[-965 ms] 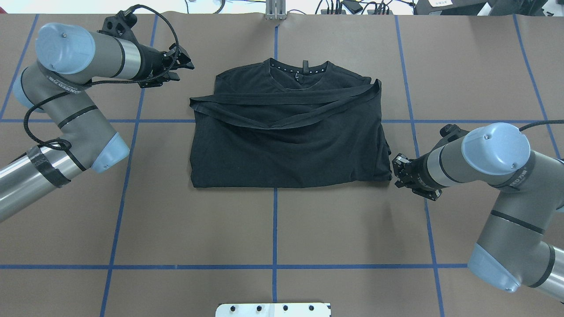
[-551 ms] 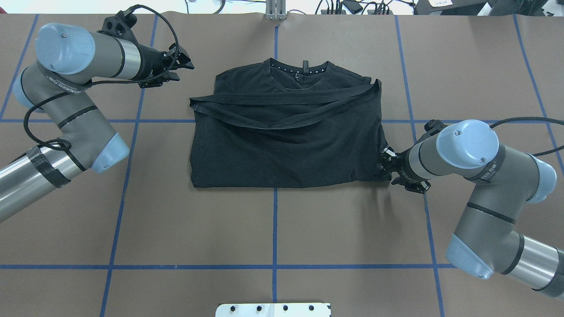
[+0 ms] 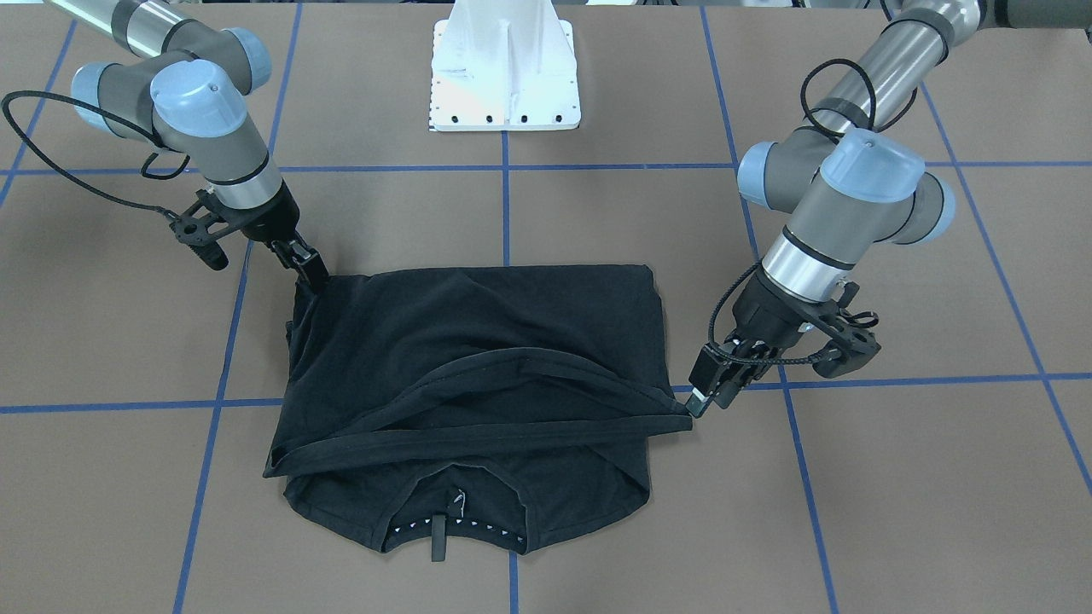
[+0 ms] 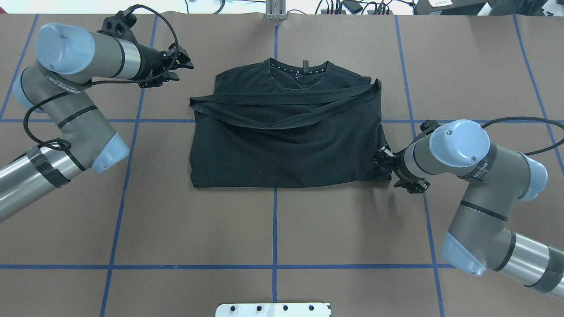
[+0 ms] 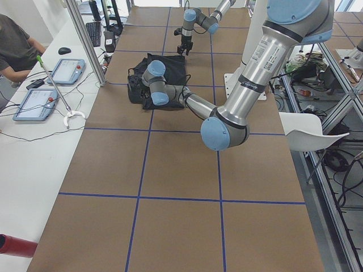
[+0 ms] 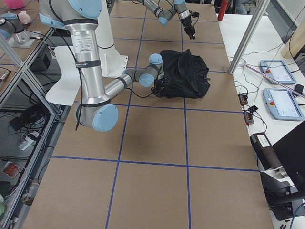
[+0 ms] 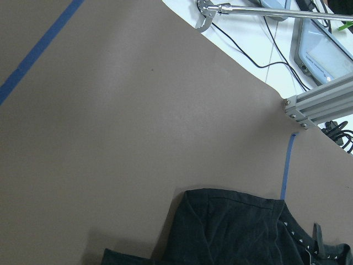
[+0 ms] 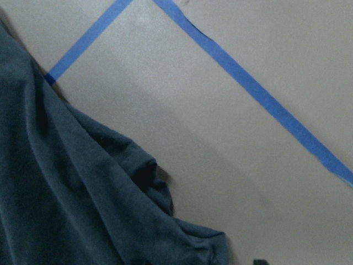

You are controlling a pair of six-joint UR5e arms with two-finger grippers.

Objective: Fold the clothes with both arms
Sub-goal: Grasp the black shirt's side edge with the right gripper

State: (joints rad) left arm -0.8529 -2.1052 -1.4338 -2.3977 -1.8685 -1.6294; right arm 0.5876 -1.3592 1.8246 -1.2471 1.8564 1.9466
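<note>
The black T-shirt point(image 4: 286, 145) lies folded on the brown table, collar at the far side and hem bands crossing its upper part; it also shows in the front view point(image 3: 478, 341). My right gripper point(image 4: 380, 164) is low at the shirt's near right corner, its fingers point(image 3: 309, 266) touching the cloth edge, and it looks open. The right wrist view shows rumpled shirt cloth point(image 8: 66, 193) close up. My left gripper point(image 4: 183, 68) hangs open above the table, off the shirt's far left corner, holding nothing. The left wrist view looks down on the collar end point(image 7: 237, 232).
Blue tape lines point(image 4: 275, 229) grid the brown table. The white pedestal base point(image 3: 503, 77) stands on the robot's side. A metal post point(image 4: 275, 11) and cables line the far edge. A side desk holds tablets point(image 5: 68, 71), with a seated person point(image 5: 14, 48) beside it.
My right arm moved slightly to the left, and its gripper opened at the shirt's near right corner. The left arm and the shirt have not moved.
</note>
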